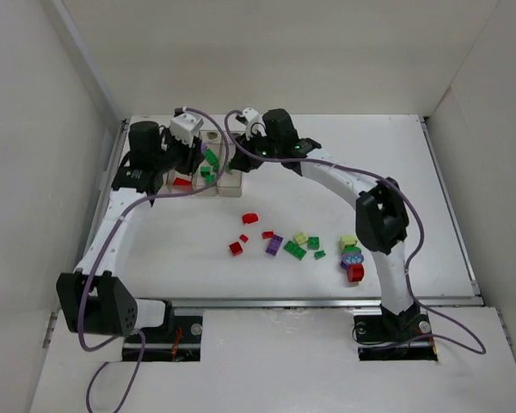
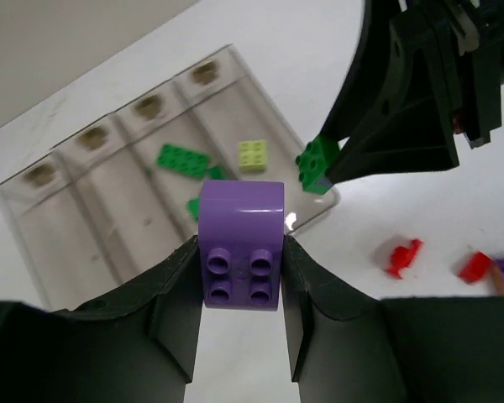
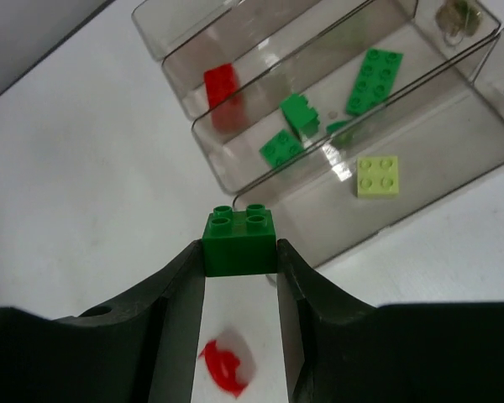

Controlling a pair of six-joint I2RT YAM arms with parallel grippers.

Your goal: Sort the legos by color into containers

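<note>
Purple plastic fills the left gripper's (image 2: 239, 256) pinch: its fingers are clamped on the sides of a purple brick (image 2: 241, 217), studs facing the wrist camera, held up over the clear bins (image 2: 76, 227). The right gripper (image 3: 239, 262) is likewise closed on a green brick (image 3: 239, 239), hanging by the near end of the row. One bin holds a red brick (image 3: 220, 84), the next several green bricks (image 3: 374, 80), the third a pale yellow plate (image 3: 376, 176). More legos (image 1: 294, 249) lie scattered on the white table (image 1: 370, 172), well apart from the bins.

White walls (image 1: 284, 52) enclose a white table (image 1: 374, 163), evenly lit.
</note>
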